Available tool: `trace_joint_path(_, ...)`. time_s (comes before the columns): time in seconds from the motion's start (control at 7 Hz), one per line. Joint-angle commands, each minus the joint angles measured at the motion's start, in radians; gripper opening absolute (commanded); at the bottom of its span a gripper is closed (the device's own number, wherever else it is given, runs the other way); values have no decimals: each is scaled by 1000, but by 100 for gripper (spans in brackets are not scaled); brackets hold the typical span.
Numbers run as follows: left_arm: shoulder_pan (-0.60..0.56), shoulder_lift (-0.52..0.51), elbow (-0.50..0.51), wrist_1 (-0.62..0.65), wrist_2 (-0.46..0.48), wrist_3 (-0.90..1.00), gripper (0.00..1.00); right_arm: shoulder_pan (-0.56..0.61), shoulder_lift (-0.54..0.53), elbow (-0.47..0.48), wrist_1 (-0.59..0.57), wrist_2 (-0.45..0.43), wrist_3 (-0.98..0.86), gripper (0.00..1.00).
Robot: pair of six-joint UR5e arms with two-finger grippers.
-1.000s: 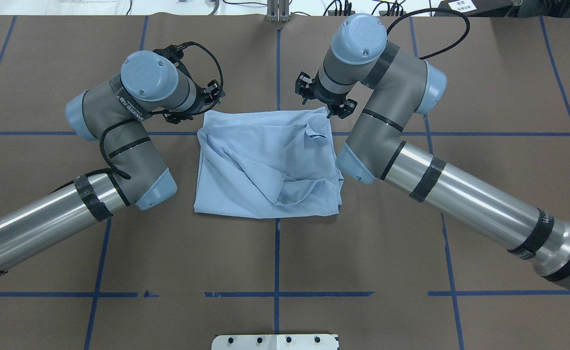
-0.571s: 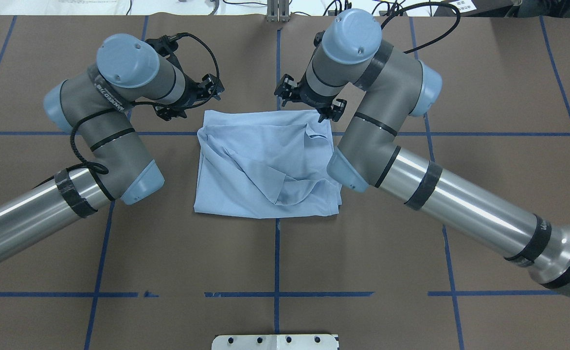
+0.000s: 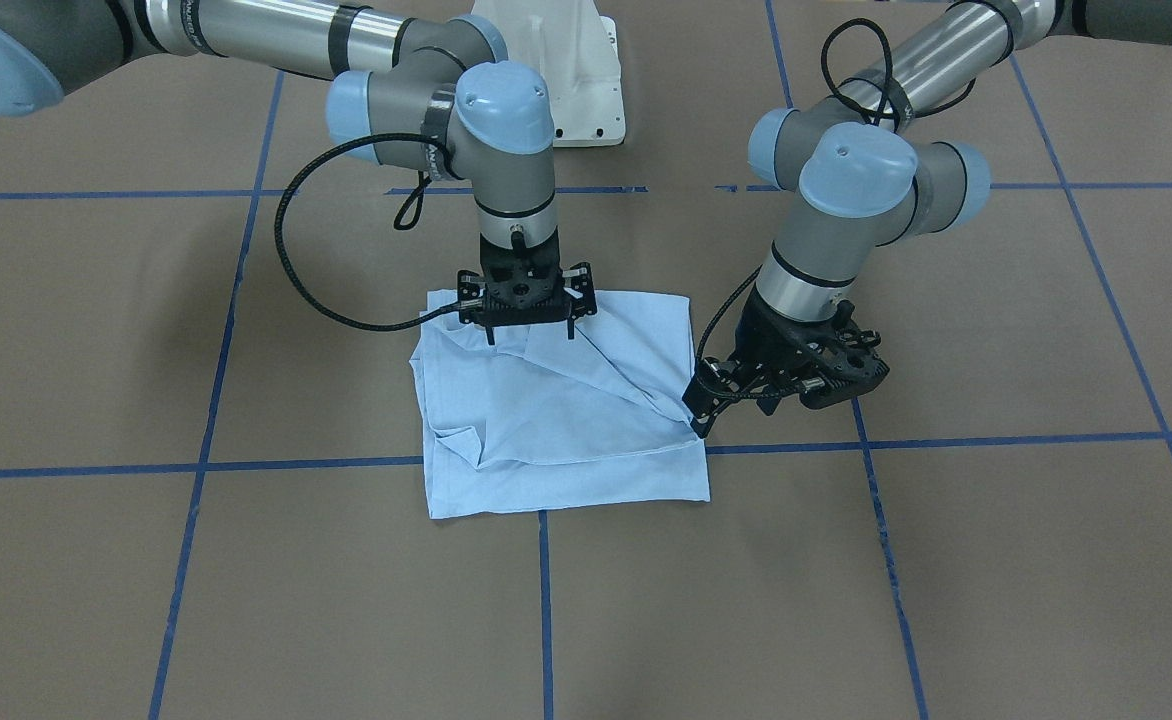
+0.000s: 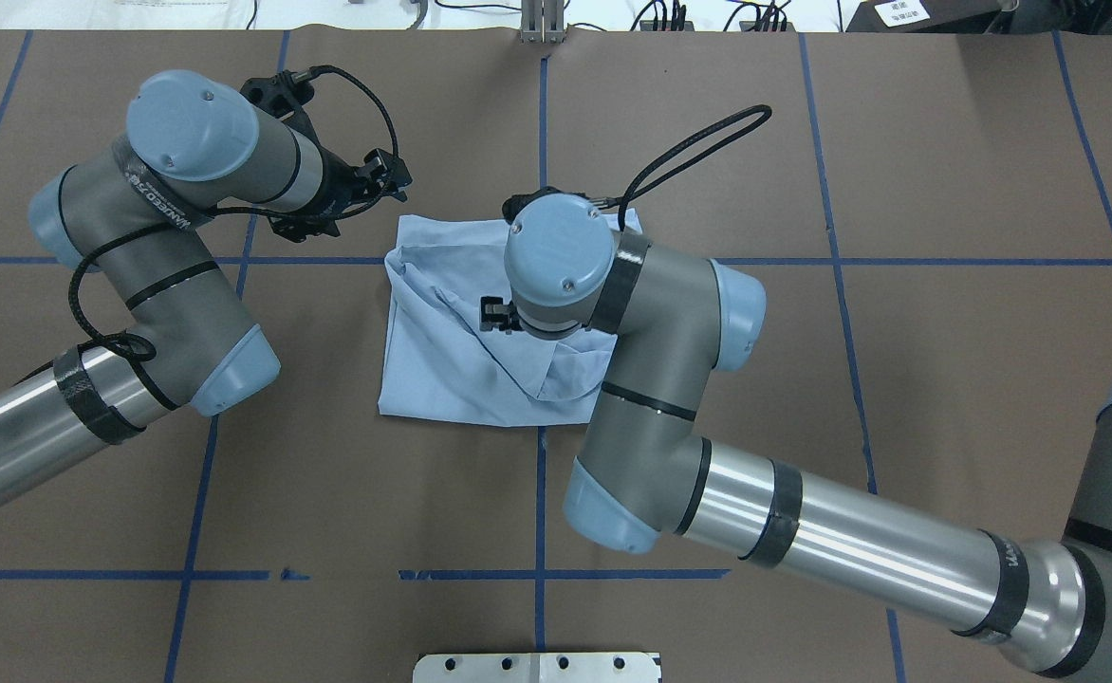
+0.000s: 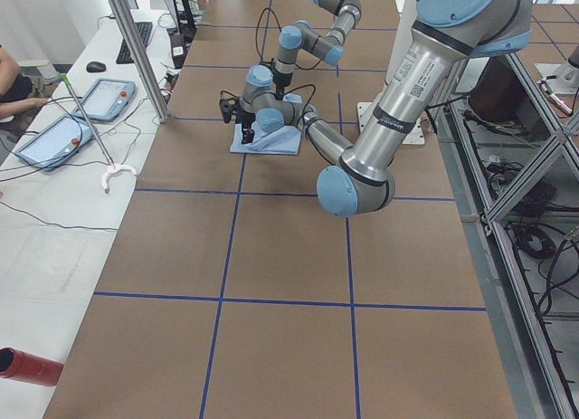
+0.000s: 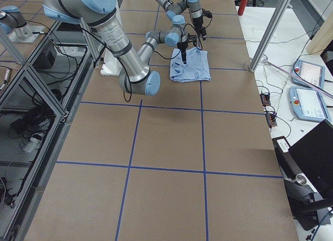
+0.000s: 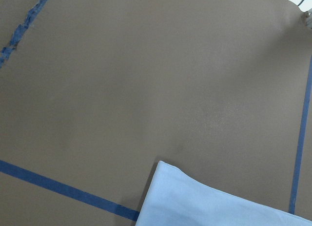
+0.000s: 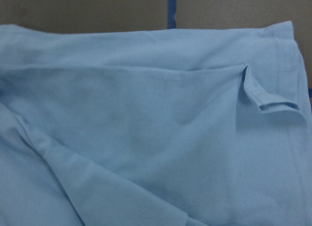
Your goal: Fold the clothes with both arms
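The light blue T-shirt (image 4: 442,332) lies folded into a rough square with creases in the middle of the brown table; it also shows in the front view (image 3: 556,430). Its collar and print are hidden. My right gripper (image 3: 530,332) hangs open above the shirt's middle and holds nothing. In the overhead view it (image 4: 494,313) is mostly hidden under its wrist. The right wrist view shows mostly shirt folds and a hem (image 8: 273,104). My left gripper (image 3: 701,418) is open and empty beside the shirt's far-left part (image 4: 366,194). The left wrist view shows one shirt corner (image 7: 195,201).
Blue tape lines (image 4: 539,574) cross the brown table cover. The white pedestal base (image 4: 537,667) sits at the near edge. The right arm's forearm (image 4: 803,541) lies across the near right table. A side bench holds tablets (image 5: 54,138).
My right arm has swung from beyond the shirt's far-right corner to over the shirt's middle. My left arm has drawn back a little to the left, away from the far-left corner.
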State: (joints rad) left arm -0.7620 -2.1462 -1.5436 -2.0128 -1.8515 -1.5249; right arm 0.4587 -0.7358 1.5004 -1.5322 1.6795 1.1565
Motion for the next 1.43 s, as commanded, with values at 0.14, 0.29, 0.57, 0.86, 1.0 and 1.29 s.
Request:
trace_joint_path(0.14,1,8,-1,-1,-2,-1,100,-89,-2,6,-23,-87,-214,82)
trace_joint_path(0.29,1,8,-3,-1,-2,-1,100,-98,-11,21,-40,-125,-218,70)
trace_joint_path(0.57,1,8,-4,-1,-3,-1,100,-109,-19,52,-42,-133,-248,36)
trace_joint_path(0.86,1,9,-4,-3,-3,-1,100,-124,-60,93,-40,-133,-265,28)
trace_joint_path(1.0,1,9,-4,-3,-3,-1,100,-127,-66,92,-40,-135,-279,28)
trace_joint_path(1.29,1,9,-4,-3,-3,-1,100,-132,-60,90,-40,-136,-285,29)
